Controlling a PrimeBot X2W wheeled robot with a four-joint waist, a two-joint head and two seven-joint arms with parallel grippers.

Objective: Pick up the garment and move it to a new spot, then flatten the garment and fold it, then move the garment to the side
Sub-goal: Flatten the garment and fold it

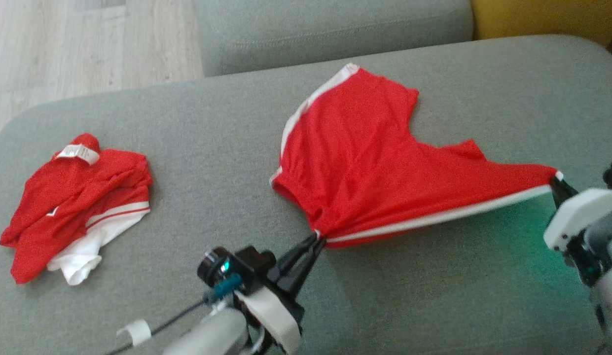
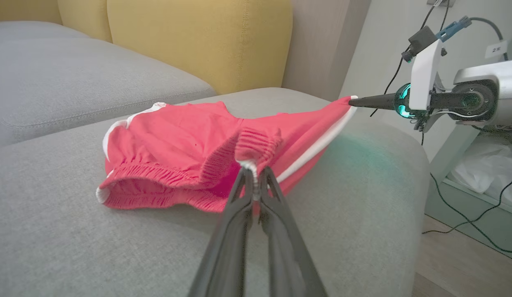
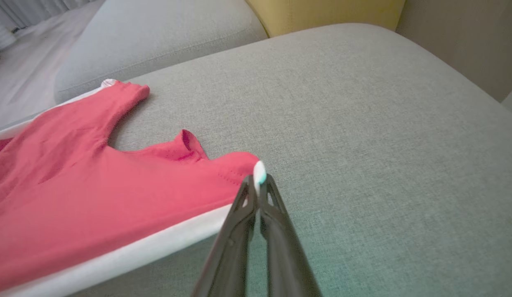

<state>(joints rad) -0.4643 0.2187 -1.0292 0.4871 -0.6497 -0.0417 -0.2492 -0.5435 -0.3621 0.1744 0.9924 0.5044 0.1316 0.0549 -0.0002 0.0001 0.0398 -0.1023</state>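
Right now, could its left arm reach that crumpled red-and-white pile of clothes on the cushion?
Probably not yet: the left gripper is clamped on the red shorts, stretched to the right gripper. Bare cushion lies between it and the pile.

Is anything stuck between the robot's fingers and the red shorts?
Nothing visible. The left gripper pinches the red shorts at the gathered waistband, and the right gripper pinches a leg corner, so the white-striped edge is stretched between them.
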